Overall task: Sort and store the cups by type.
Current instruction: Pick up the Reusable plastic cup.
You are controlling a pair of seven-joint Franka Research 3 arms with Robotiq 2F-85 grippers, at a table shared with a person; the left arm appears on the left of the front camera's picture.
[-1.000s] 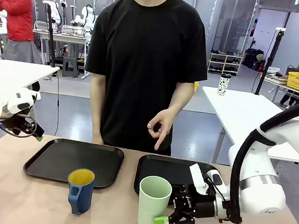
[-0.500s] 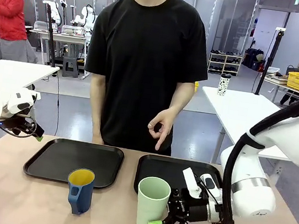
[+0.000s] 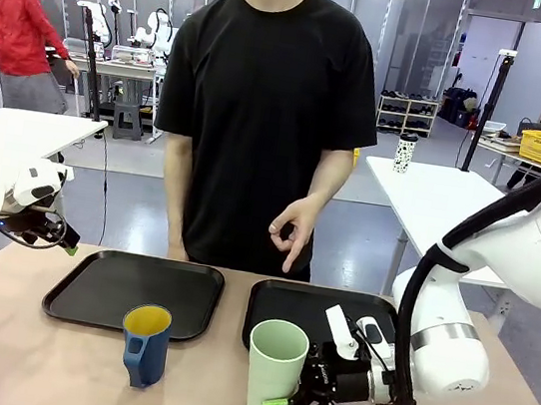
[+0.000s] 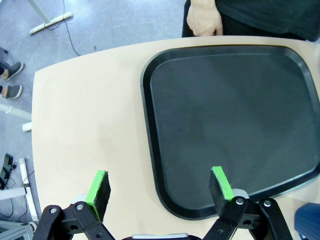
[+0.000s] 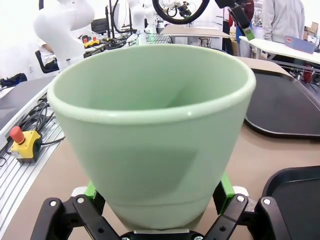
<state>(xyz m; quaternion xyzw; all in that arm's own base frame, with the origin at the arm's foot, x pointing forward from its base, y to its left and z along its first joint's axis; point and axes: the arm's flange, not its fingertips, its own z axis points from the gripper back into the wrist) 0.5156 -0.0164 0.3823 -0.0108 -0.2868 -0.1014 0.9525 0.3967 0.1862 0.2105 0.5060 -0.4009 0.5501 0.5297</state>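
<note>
The tall mint-green tumbler (image 3: pixel 275 372) stands upright on the tan tabletop (image 3: pixel 27 360), smooth plastic that flares toward a rolled rim, with no handle. The right gripper (image 3: pixel 295 399) comes at it from four o'clock, low on its wall, jaws spread wide with a green pad on either side of the base. It is unclenched, and I can't tell whether the pads touch. At the tumbler's nine o'clock, well apart, sits the shorter dark blue mug (image 3: pixel 146 344), glossy, yellow inside, its handle turned toward the robot. At twelve o'clock, just behind the tumbler, lies a shallow black tray (image 3: pixel 282 300) with rounded corners, and a matching one (image 3: pixel 137 290) lies behind the mug. The left gripper (image 4: pixel 160 186) hangs over that tray's edge at the far nine o'clock, released and holding nothing. Beyond the trays a person's hand (image 3: pixel 292 231) is half curled.
</note>
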